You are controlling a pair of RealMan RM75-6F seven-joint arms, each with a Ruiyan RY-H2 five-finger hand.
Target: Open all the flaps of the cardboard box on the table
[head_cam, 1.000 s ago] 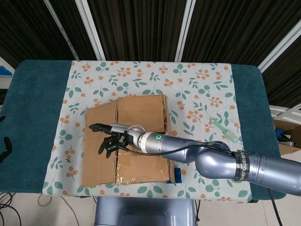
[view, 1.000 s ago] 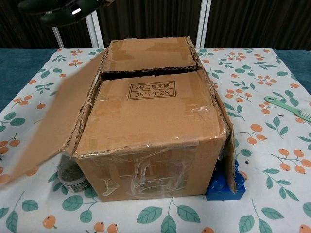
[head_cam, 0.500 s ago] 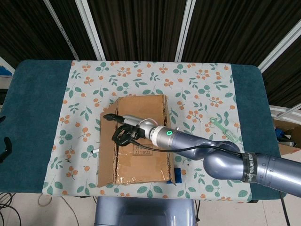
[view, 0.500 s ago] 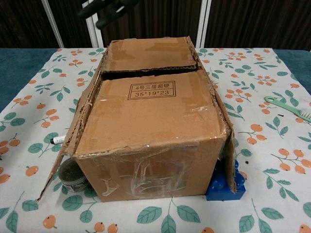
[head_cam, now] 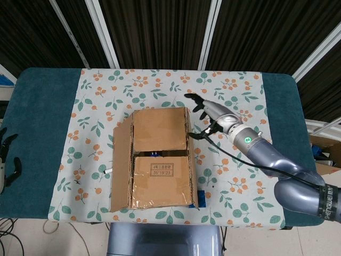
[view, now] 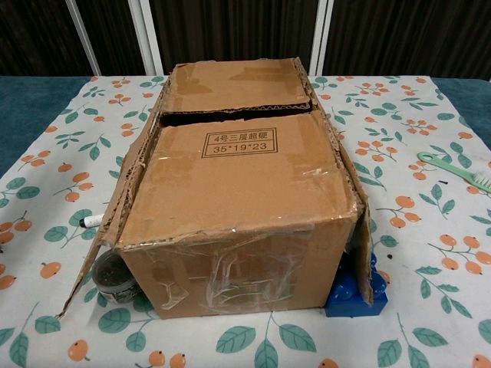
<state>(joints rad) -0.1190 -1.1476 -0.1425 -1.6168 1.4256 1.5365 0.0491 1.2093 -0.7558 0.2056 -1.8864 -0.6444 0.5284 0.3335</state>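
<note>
Fingers (head_cam: 198, 101) of the right hand (head_cam: 210, 112) are spread, holding nothing, now out past the box's (head_cam: 160, 160) far right corner. A sec ago that hand was over the left side of the box top, w/ the left flap (head_cam: 121, 165) sticking out in the air above the cloth (head_cam: 234, 90); the hand has since pulled away to the right and the flap has dropped down, hanging at a slant off the left wall.

So both side flaps count as open, the left just partly. The right flap (view: 354, 222) hangs down that side. The near flap (view: 238, 176) and far flap (view: 234, 84) lie shut w/ a dark gap between them; both likely need lifting.

The box sits mid-table on the cloth, long axis running near-to-far from the robot, opening facing up.

Left hand (head_cam: 6, 160) shows at the far left edge, fingers apart, idle, well apart from the box.
</note>
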